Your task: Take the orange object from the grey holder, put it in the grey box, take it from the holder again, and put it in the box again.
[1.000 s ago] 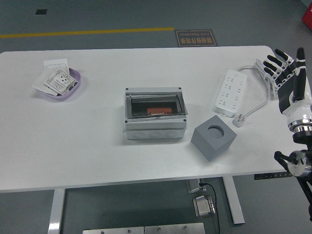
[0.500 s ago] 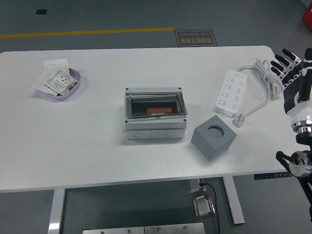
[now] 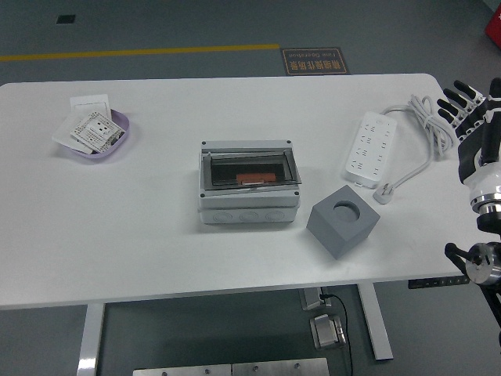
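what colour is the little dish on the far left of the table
Light purple, holding white cards; the dish shows in the head view.

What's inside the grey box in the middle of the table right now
Through the dark see-through lid of the grey box an orange object shows, lying near the middle. The lid's tint hides the rest of the interior.

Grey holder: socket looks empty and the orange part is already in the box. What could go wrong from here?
1. The grey holder shows an empty round socket, so another pick there would likely close on nothing.
2. The orange object lies under the tinted cover of the grey box; reaching for it could hit the cover.
3. The right hand, fingers spread, hangs at the table's right edge over the power strip cable; moving inward may snag it.
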